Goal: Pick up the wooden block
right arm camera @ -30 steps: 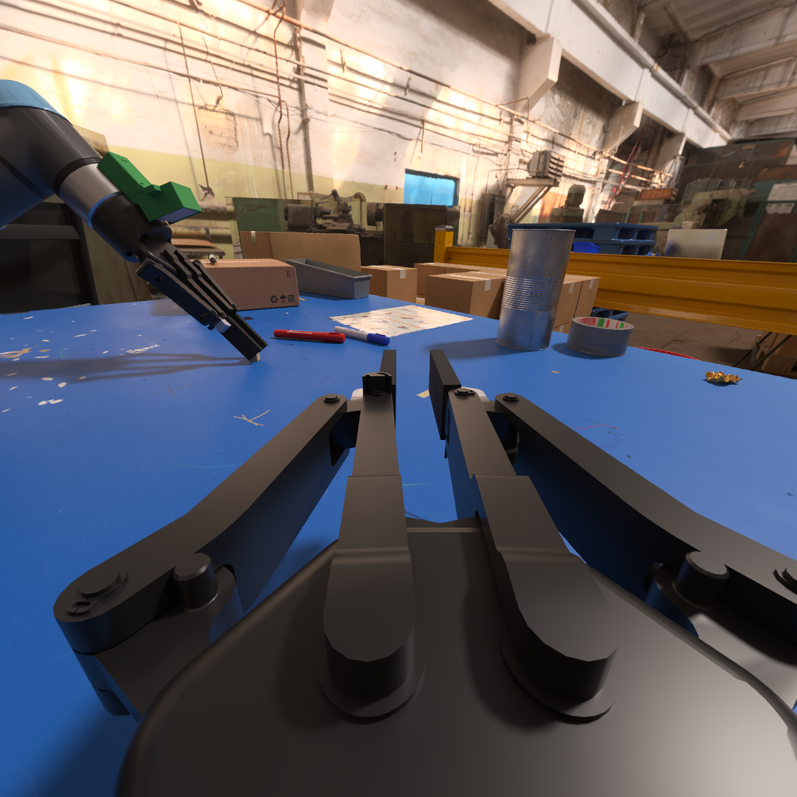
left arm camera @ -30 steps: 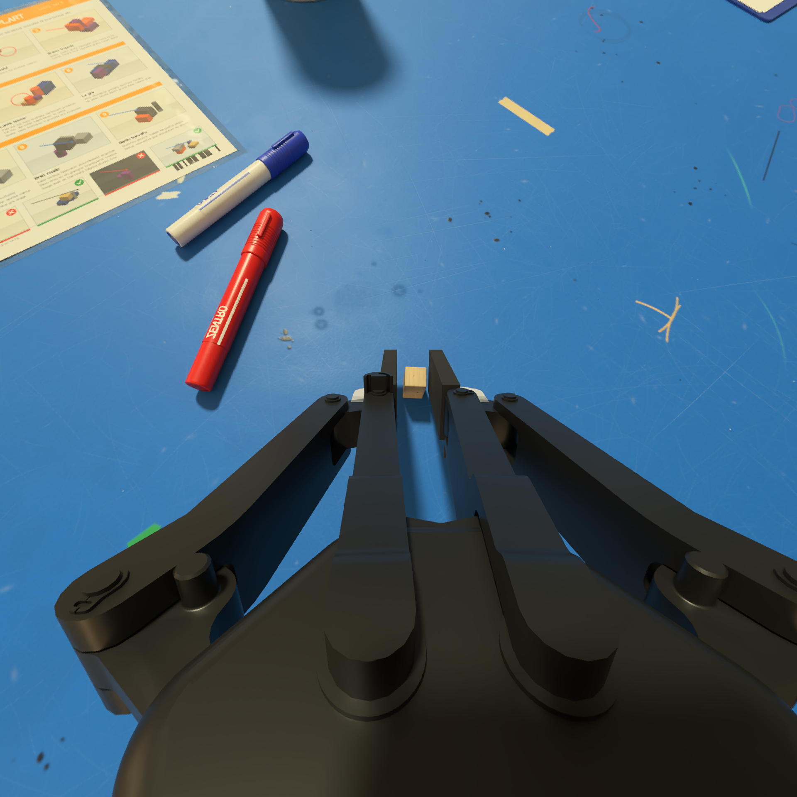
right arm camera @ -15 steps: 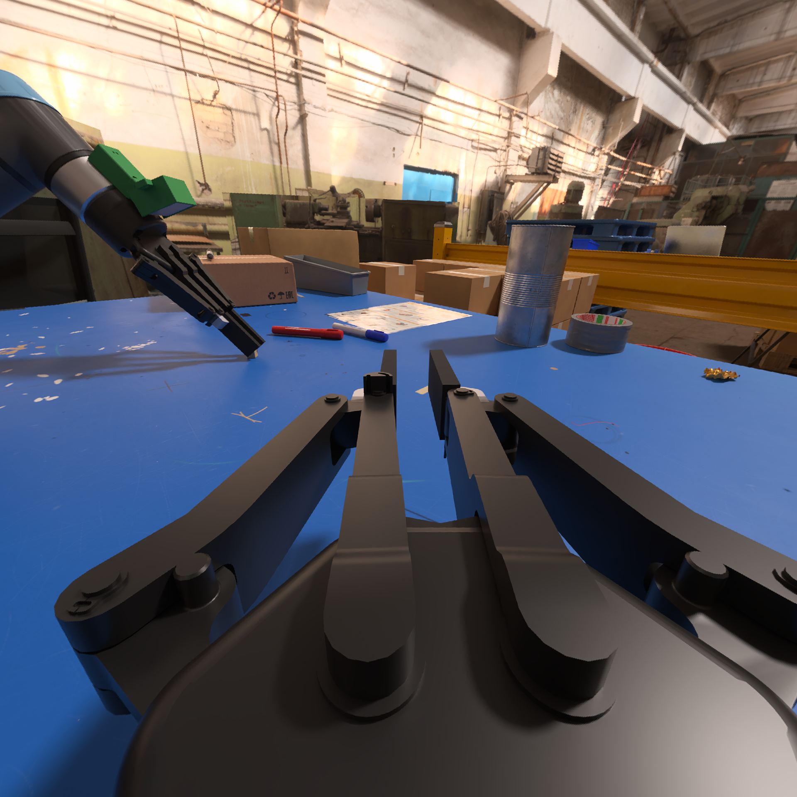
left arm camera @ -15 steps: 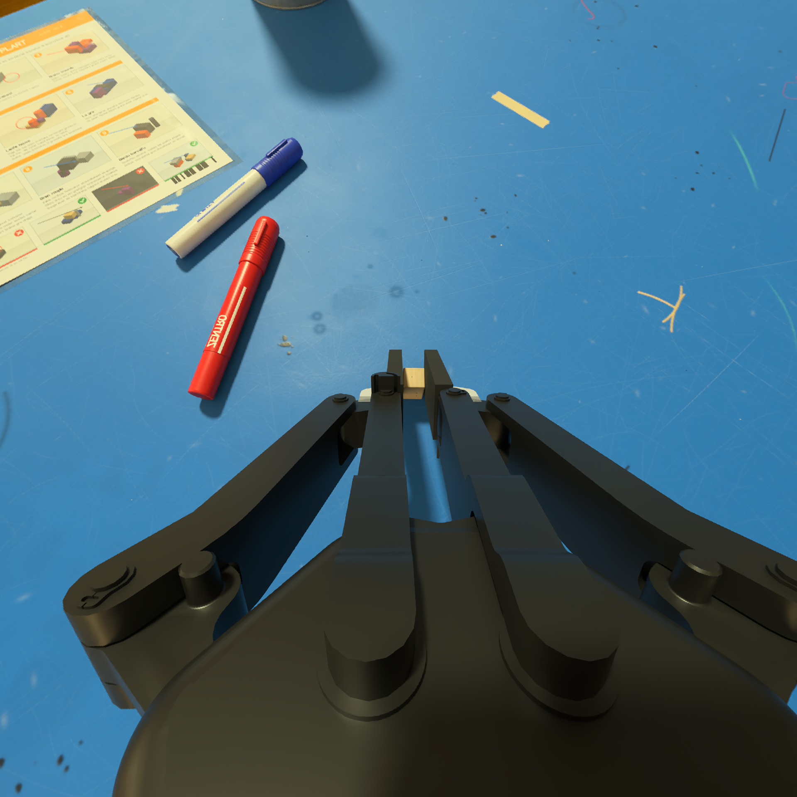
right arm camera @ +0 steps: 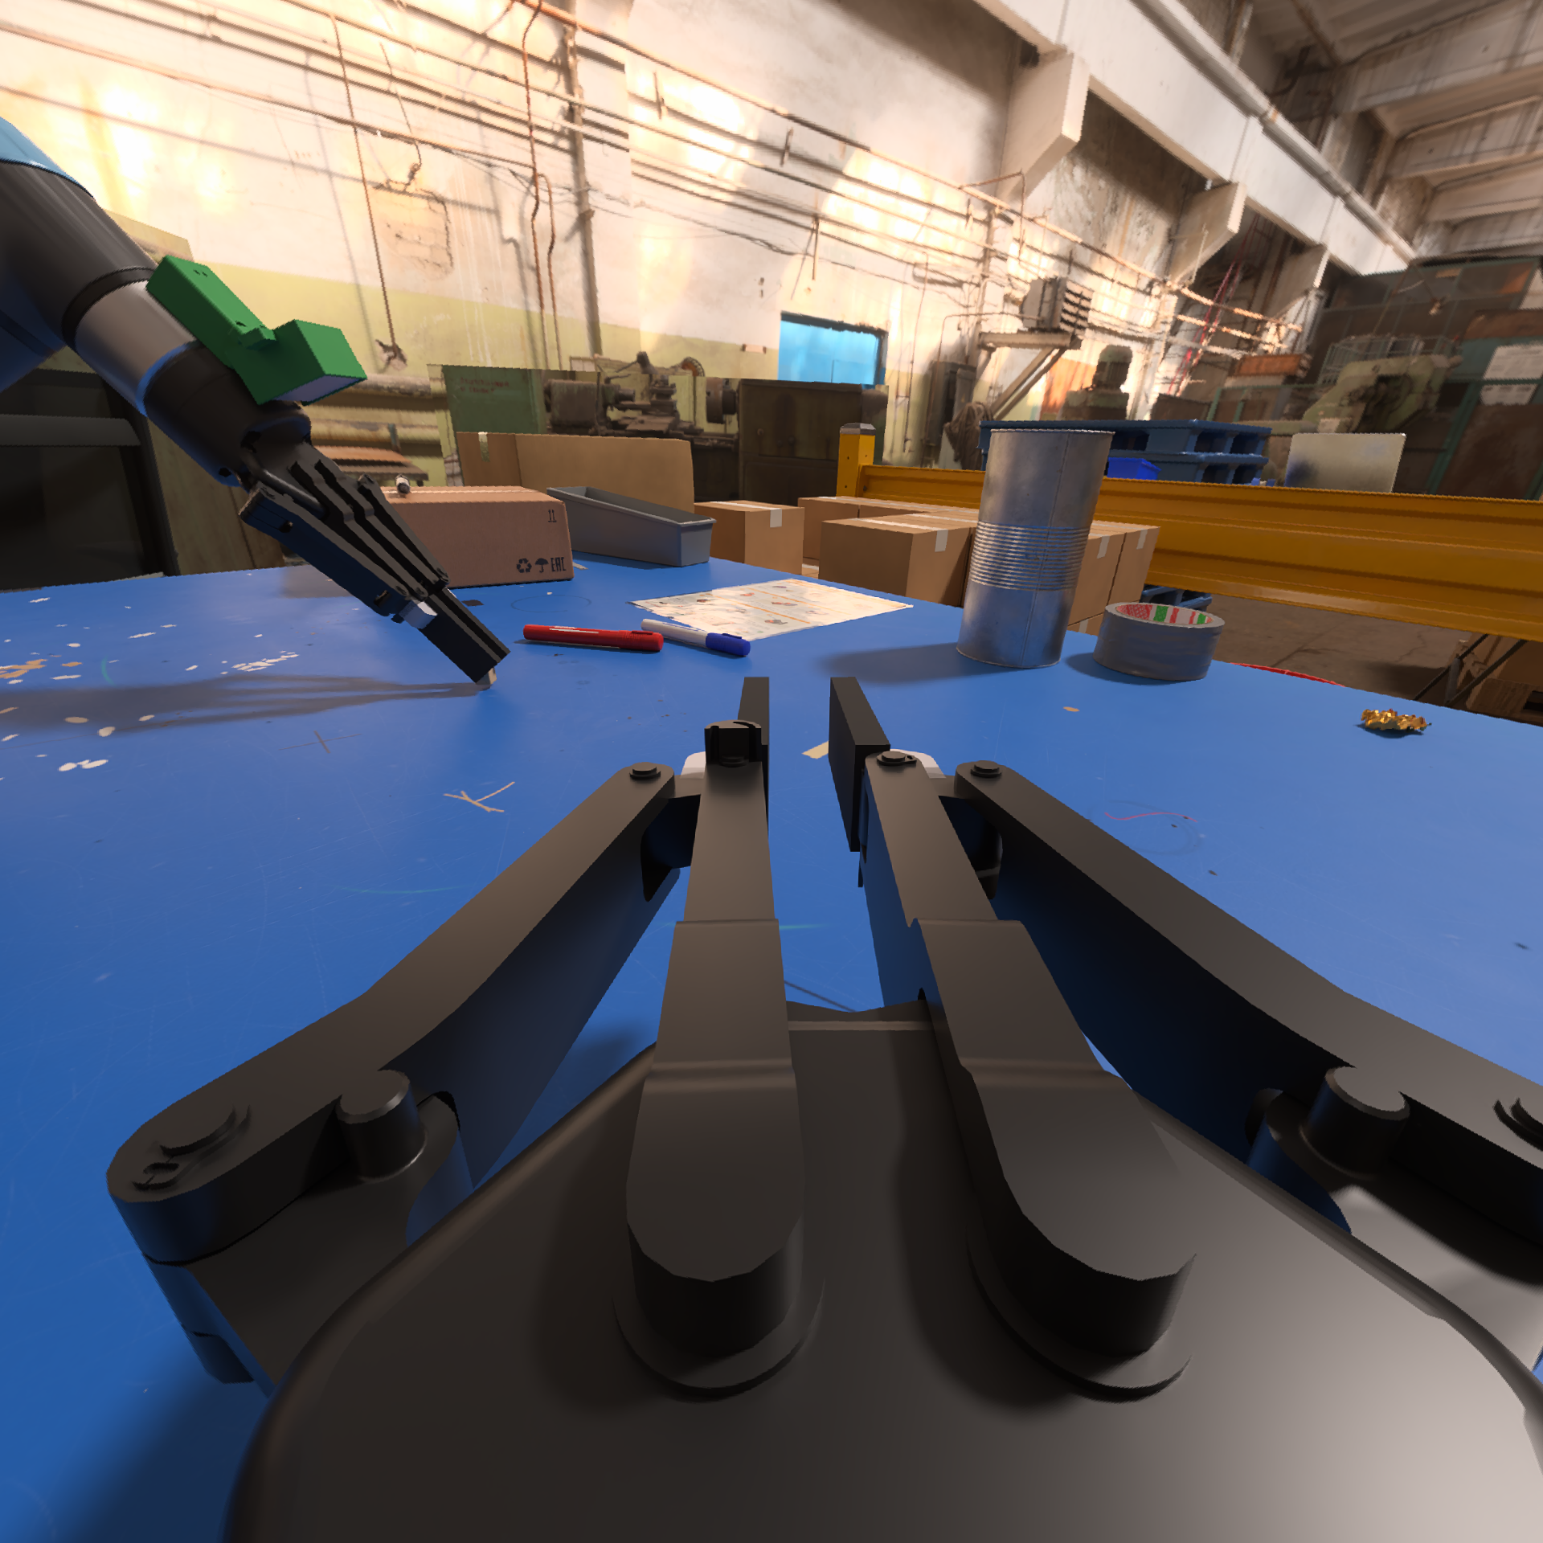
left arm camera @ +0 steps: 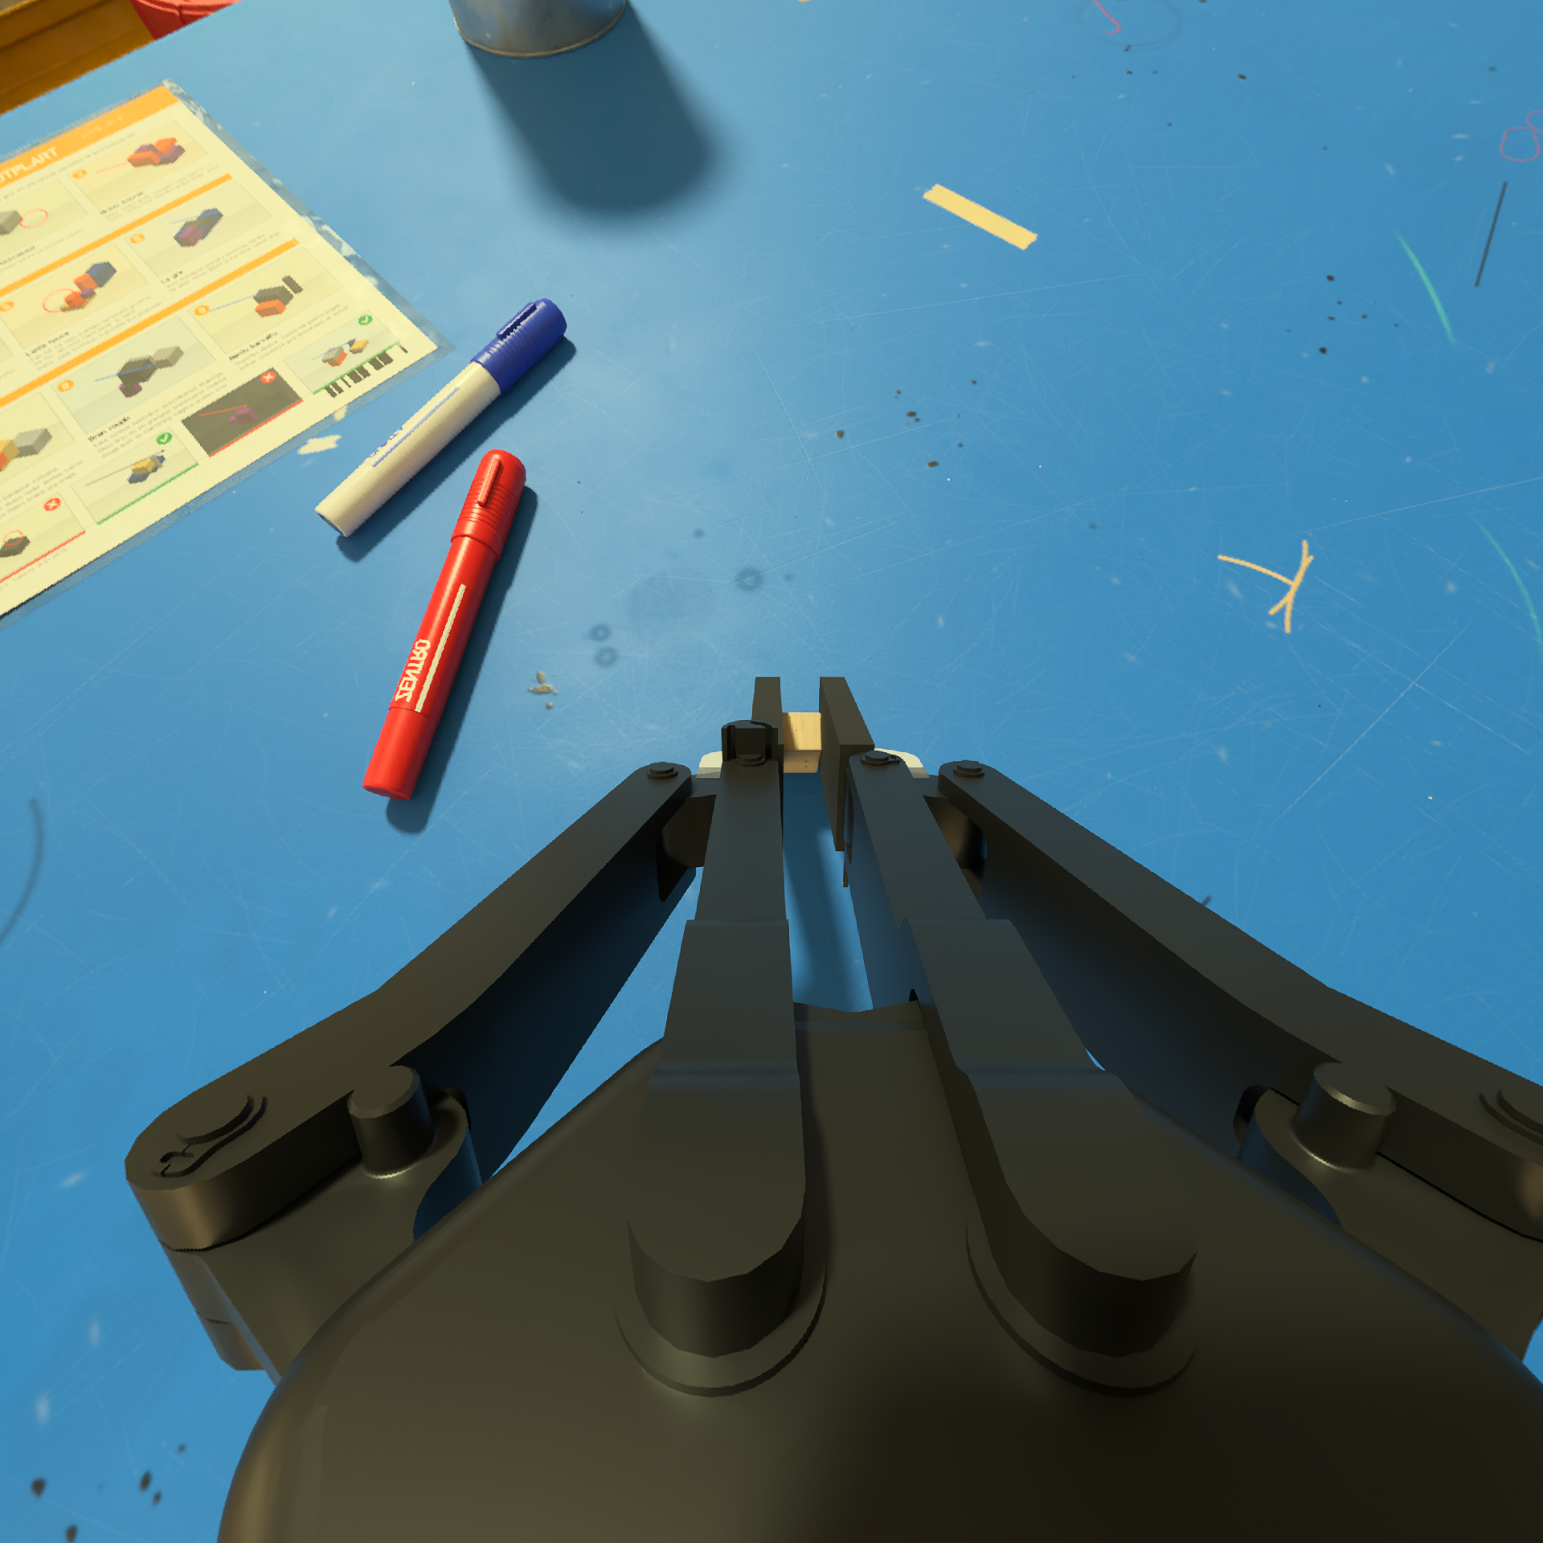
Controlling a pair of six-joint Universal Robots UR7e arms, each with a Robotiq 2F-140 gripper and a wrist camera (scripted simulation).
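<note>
The small pale wooden block (left arm camera: 801, 739) sits clamped between the black fingertips of my left gripper (left arm camera: 800, 705), low over the blue table (left arm camera: 1085, 501). Both pads press on its sides. The right wrist view shows the left gripper (right arm camera: 484, 672) far off at the left, tilted down with its tip at or just above the table; I cannot tell which. My right gripper (right arm camera: 797, 710) hovers low over the table's middle, its fingers a narrow gap apart with nothing between them.
A red marker (left arm camera: 447, 626) and a blue-capped white marker (left arm camera: 442, 417) lie left of the block. A printed sheet (left arm camera: 150, 334) lies beyond them. A metal can (right arm camera: 1031, 547) and a tape roll (right arm camera: 1156, 639) stand further off. A tan strip (left arm camera: 978, 217) lies ahead.
My left fingers have closed from a loose gap around the block onto its sides. The left wrist view has since drawn back a little, showing more table. The right gripper has moved only slightly.
</note>
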